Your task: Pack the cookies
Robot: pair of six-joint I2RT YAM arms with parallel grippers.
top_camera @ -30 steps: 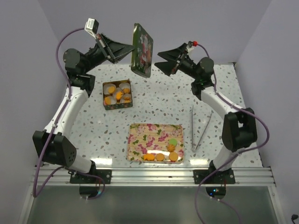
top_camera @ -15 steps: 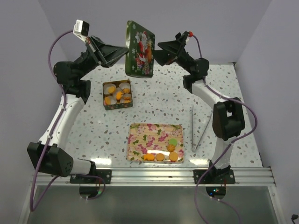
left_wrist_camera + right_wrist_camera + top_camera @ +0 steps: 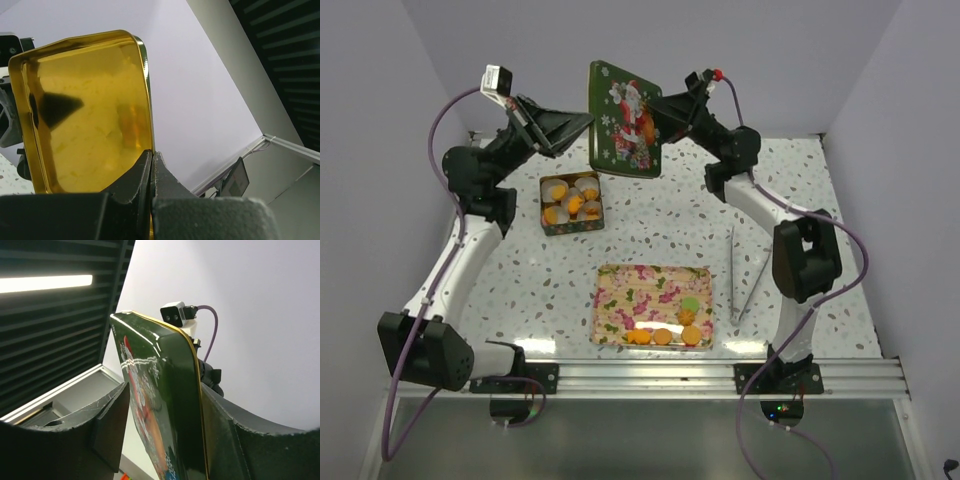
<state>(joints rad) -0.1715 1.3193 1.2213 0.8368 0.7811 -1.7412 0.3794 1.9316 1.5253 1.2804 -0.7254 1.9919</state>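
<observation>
Top external view: above the speckled table (image 3: 800, 170) and the floral tray (image 3: 640, 290), the green Santa lid (image 3: 625, 120) stands on edge in the air, its long axis near upright, between the two arms. The left gripper (image 3: 588, 122) is clamped tight on its left rim. The right gripper (image 3: 658, 108) straddles the opposite rim, jaws close in on either side, though I can't tell whether they've bitten. The open tin (image 3: 572, 230) sits below and to the left, so the left arm is nearer. The cookies (image 3: 575, 206) lie in that tin, with more along the tray's near edge.
</observation>
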